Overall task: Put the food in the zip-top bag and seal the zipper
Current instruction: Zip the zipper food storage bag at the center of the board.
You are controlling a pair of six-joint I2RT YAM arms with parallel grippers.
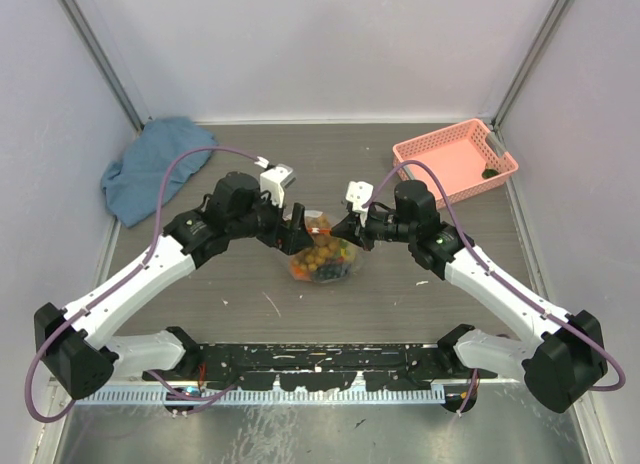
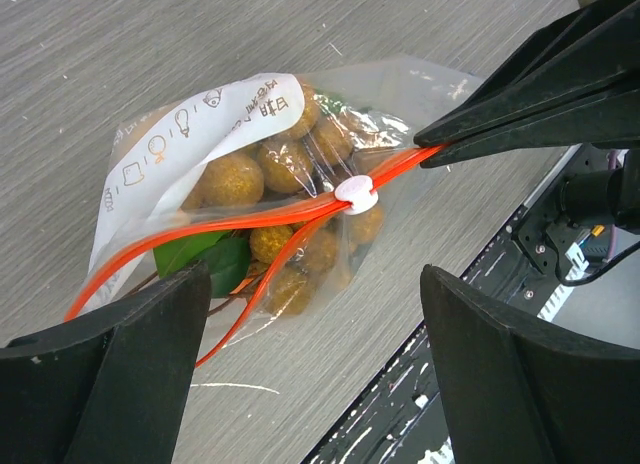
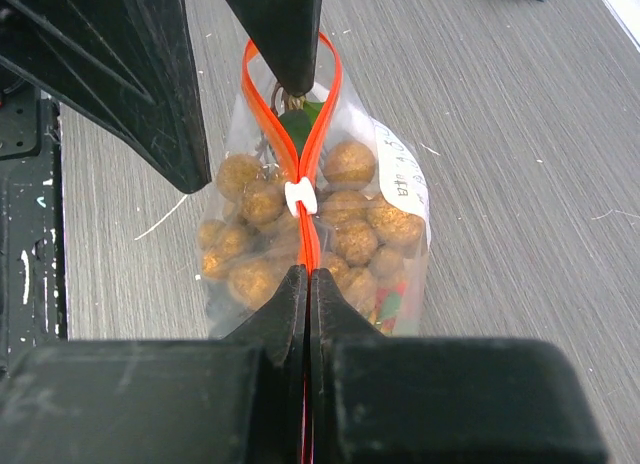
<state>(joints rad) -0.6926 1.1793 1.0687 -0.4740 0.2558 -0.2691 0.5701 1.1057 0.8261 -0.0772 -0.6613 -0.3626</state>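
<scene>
Close up at right wrist: right gripper [image 3: 308, 279] pinched flat onto zipper [image 3: 310, 224], strip joined up to white slider [image 3: 300, 196], split into a loop beyond. Left wrist only: white printed label [image 2: 190, 124] on bag [image 2: 400, 84], golden-brown balls [image 2: 235, 179] and green leaf [image 2: 200, 259] inside. Left gripper [image 2: 312, 284] spread wide, gripping nothing, fingers either side of bag's unsealed end; contact unclear. Top view only: bag at centre between both grippers, pink basket [image 1: 455, 159] far right, blue cloth [image 1: 150, 169] far left.
</scene>
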